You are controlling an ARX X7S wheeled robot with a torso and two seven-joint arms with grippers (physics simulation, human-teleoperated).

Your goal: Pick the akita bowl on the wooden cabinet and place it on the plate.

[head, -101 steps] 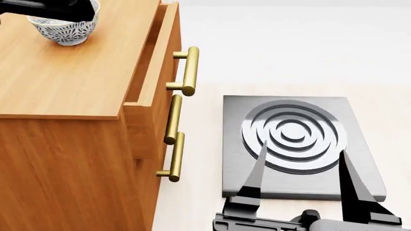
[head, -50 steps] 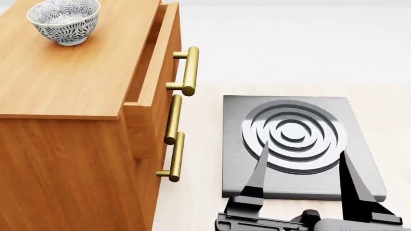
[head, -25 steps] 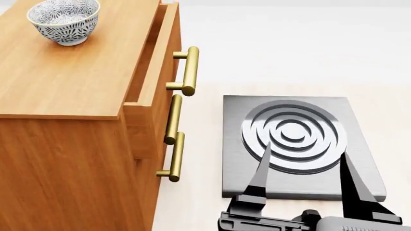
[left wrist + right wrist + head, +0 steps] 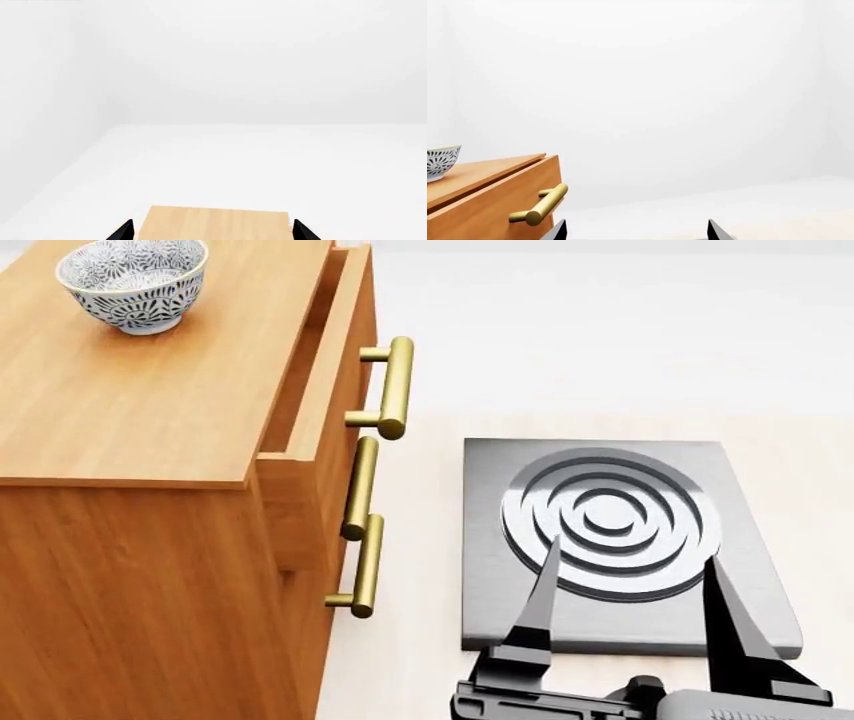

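The akita bowl (image 4: 134, 282), white with a dense black leaf pattern, stands upright at the far left of the wooden cabinet (image 4: 147, 410) top; nothing holds it. In the right wrist view, the akita bowl (image 4: 440, 161) shows at the edge, on the wooden cabinet (image 4: 487, 197). My right gripper (image 4: 630, 552) hangs open and empty over the front of the grey stove, right of the cabinet. Only the tips of the right gripper (image 4: 637, 230) show in its wrist view. My left gripper (image 4: 212, 229) is open, with a pale wood surface (image 4: 220, 220) beyond its tips. The plate is out of view.
A grey square stove (image 4: 494, 540) with concentric rings lies on the pale floor right of the cabinet. Brass bar handles (image 4: 394, 385) stick out from the cabinet's drawer fronts, and the top drawer stands slightly pulled out. A handle (image 4: 540, 204) is near the right fingertips.
Two seconds ago the dark left arm was over the bowl at the top left of the head view; it has left that view. The bowl has not moved. The right gripper barely shifted.
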